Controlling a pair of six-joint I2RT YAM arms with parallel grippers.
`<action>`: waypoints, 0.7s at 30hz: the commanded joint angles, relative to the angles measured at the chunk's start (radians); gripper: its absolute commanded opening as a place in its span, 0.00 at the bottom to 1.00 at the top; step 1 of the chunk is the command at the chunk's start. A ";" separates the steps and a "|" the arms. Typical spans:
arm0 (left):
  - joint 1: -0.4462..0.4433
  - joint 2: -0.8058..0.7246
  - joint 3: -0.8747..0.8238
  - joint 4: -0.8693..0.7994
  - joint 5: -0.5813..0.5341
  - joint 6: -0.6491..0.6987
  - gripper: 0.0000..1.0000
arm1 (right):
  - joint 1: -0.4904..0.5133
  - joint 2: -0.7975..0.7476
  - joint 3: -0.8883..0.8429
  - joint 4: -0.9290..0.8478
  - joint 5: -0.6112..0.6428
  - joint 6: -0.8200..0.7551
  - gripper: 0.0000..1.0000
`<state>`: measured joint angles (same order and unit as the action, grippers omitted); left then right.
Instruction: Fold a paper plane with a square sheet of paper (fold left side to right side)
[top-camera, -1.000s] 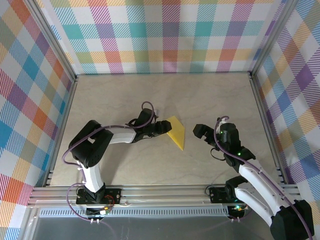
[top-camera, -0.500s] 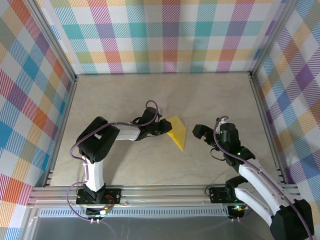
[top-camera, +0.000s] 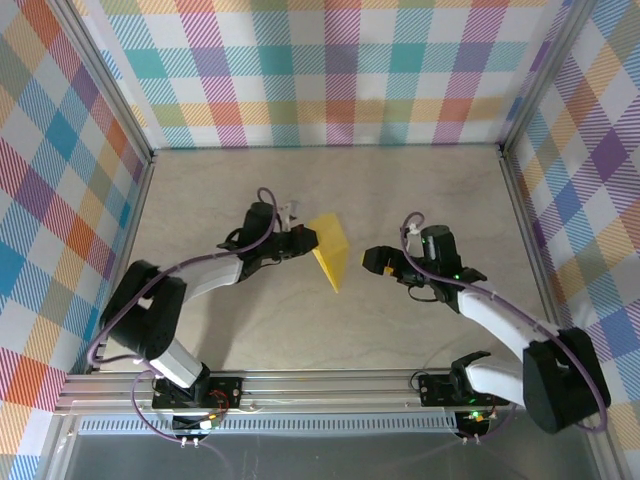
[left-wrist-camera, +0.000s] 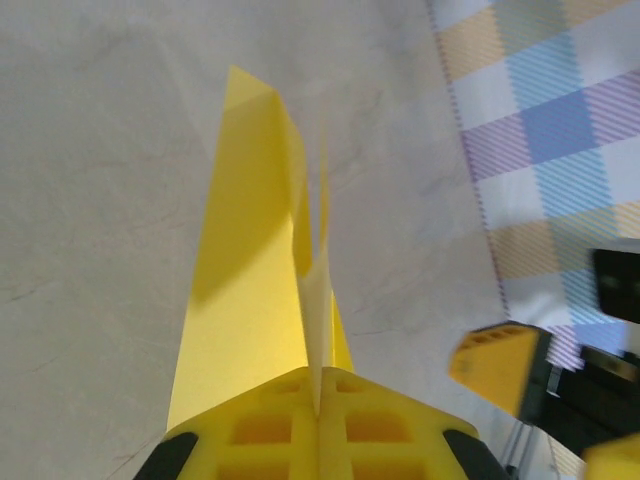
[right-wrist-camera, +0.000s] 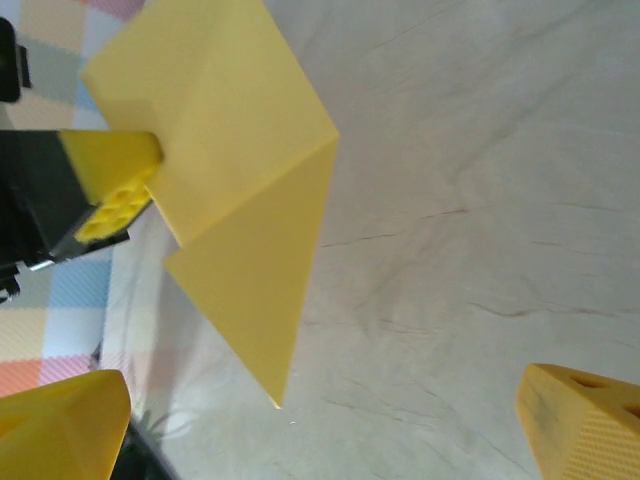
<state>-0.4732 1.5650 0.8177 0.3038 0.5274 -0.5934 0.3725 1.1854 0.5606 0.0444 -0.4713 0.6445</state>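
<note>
Yellow paper (top-camera: 331, 250): folded into a creased, pointed shape near the middle of the table, its narrow tip pointing toward the arm bases. The left wrist camera sees it almost edge-on (left-wrist-camera: 250, 270), with the layers fanning slightly apart. The right wrist camera sees it broadside (right-wrist-camera: 235, 150).
Contact with the surface: it cannot be told whether the tip rests on the table or hangs just above it.
Left gripper (top-camera: 303, 240): reaching in from the left, its fingers pressed together on the paper's left edge (left-wrist-camera: 318, 395).
Right gripper (top-camera: 377, 260): just right of the paper and not touching it, its yellow fingers spread wide and holding nothing (right-wrist-camera: 322, 435).
Table (top-camera: 430, 190): pale, marbled.
Walls (top-camera: 330, 70): bright plaid on three sides.
</note>
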 joint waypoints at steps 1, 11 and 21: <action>0.029 -0.075 -0.036 -0.054 0.184 0.118 0.00 | -0.006 0.082 0.061 0.130 -0.224 -0.029 0.98; 0.039 -0.137 -0.078 -0.051 0.368 0.150 0.00 | 0.036 0.310 0.145 0.365 -0.434 0.061 0.87; 0.040 -0.132 -0.072 -0.132 0.355 0.193 0.00 | 0.045 0.330 0.210 0.308 -0.445 0.024 0.67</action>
<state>-0.4397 1.4471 0.7517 0.1963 0.8497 -0.4355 0.4160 1.5215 0.7300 0.3626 -0.8856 0.6956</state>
